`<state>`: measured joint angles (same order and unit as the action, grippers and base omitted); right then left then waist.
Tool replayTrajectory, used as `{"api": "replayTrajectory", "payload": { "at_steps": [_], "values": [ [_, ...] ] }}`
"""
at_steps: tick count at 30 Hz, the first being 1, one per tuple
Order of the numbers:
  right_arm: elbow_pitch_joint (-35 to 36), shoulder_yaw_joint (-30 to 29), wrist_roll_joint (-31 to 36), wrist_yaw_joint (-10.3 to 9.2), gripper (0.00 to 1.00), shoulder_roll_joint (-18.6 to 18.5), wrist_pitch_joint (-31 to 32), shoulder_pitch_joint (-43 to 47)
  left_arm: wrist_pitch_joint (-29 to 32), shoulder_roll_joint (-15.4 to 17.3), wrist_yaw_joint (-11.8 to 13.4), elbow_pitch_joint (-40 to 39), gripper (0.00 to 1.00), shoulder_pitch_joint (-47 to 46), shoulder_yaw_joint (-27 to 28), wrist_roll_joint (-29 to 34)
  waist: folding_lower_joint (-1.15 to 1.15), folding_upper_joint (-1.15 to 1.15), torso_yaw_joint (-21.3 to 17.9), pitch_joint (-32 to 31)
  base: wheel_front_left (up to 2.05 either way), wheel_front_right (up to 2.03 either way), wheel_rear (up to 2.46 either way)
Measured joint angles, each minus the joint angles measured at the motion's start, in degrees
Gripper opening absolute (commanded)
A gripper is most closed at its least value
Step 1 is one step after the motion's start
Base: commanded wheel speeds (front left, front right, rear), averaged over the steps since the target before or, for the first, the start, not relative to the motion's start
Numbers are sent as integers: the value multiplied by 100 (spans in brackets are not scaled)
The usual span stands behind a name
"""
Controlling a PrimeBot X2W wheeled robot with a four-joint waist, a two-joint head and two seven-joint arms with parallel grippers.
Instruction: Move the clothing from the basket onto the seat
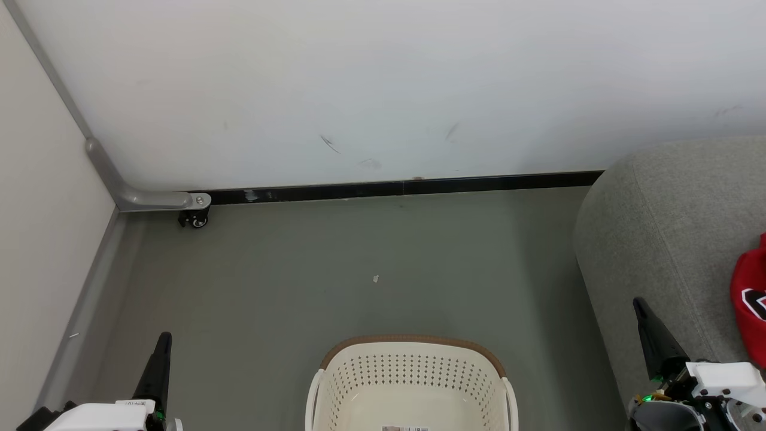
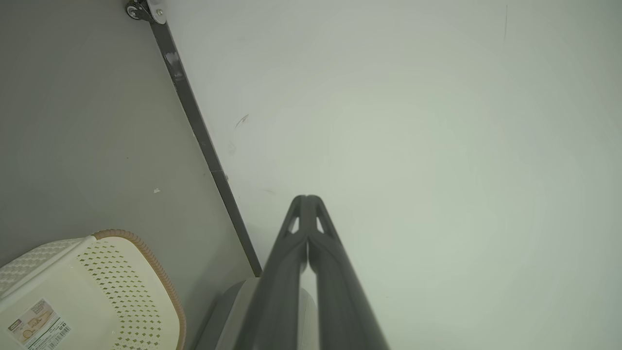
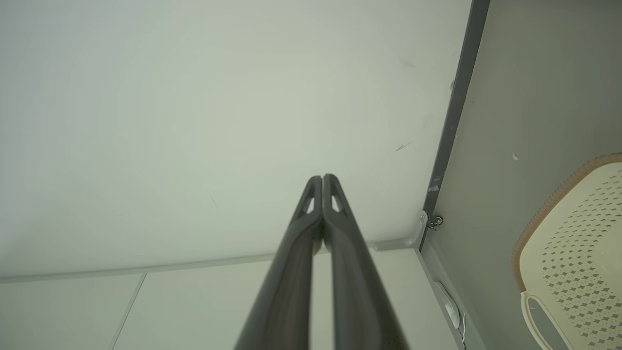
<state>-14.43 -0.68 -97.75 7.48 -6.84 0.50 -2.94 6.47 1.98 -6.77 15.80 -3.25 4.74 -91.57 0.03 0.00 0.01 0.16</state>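
Pointing forward beside the basket (image 1: pixel 413 371), left arm (image 1: pixel 102 416) and right arm (image 1: pixel 724 377) show jaws clenched, empty.

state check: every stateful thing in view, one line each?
basket: upright on floor; no clothing in the part that shows, label on its bottom
garment: red, lying on sofa, cut off by the frame edge
sofa: garment on it at the right edge of the head view
left gripper: shut, empty
right gripper: shut, empty
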Motion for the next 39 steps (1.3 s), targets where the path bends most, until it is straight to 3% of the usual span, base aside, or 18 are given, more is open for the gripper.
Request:
{"api": "replayTrajectory", "payload": {
  "at_steps": [39],
  "values": [
    [-41, -36, 1, 0, 0, 3, 8, -1, 0, 0, -1, 11, 0, -14, 0, -8, -1, 0, -1, 0, 0, 0, 0]
  ]
}}
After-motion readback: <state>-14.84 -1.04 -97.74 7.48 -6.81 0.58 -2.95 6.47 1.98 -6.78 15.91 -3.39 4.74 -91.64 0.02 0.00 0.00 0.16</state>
